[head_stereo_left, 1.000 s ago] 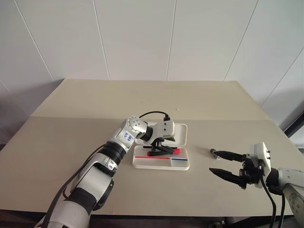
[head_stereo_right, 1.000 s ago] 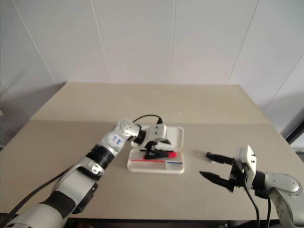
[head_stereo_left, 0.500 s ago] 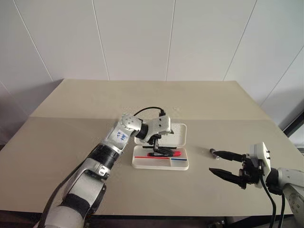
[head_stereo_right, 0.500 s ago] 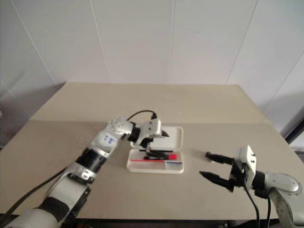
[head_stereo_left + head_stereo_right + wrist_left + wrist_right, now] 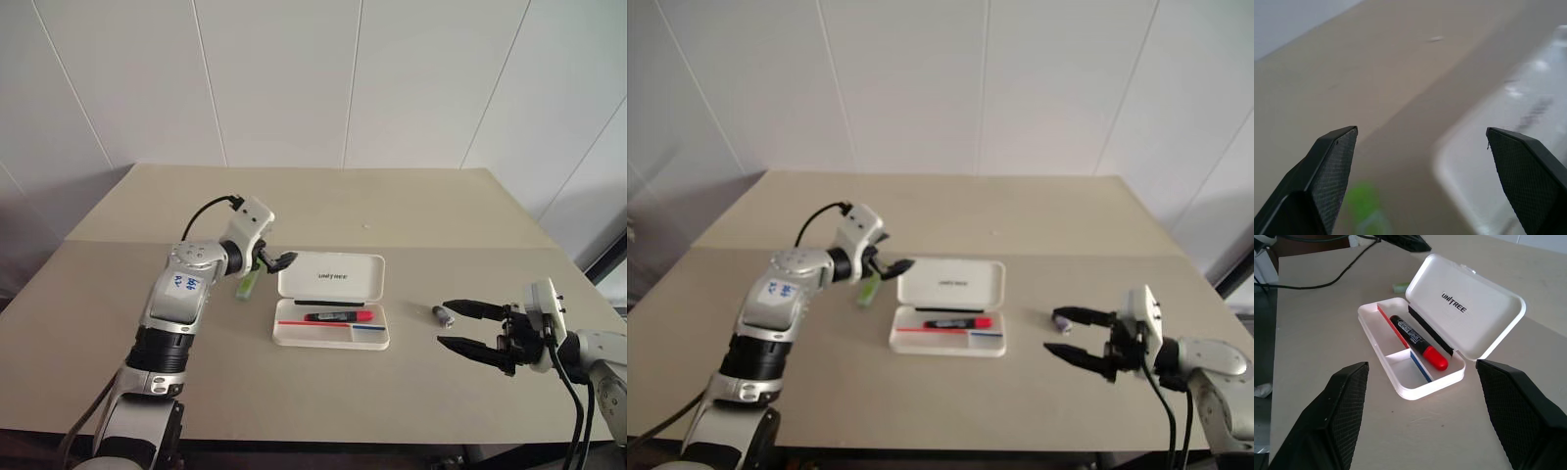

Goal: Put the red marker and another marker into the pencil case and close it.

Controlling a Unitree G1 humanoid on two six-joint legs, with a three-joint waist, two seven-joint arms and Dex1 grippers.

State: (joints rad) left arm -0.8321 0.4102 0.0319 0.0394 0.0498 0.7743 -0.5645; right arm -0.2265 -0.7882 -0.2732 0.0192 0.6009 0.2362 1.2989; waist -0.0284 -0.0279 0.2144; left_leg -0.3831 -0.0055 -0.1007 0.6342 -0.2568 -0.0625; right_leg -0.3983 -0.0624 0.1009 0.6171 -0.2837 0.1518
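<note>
One red marker (image 5: 338, 316) inside pencil case (image 5: 332, 337)

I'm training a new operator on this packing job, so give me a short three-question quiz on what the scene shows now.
1. True or false: the red marker lies inside the pencil case.
2. Where is the green marker? A. in the case B. on the table by the left hand C. in the right hand
3. Is the case's lid open or closed?

Key: 1 true; 2 B; 3 open.
</note>
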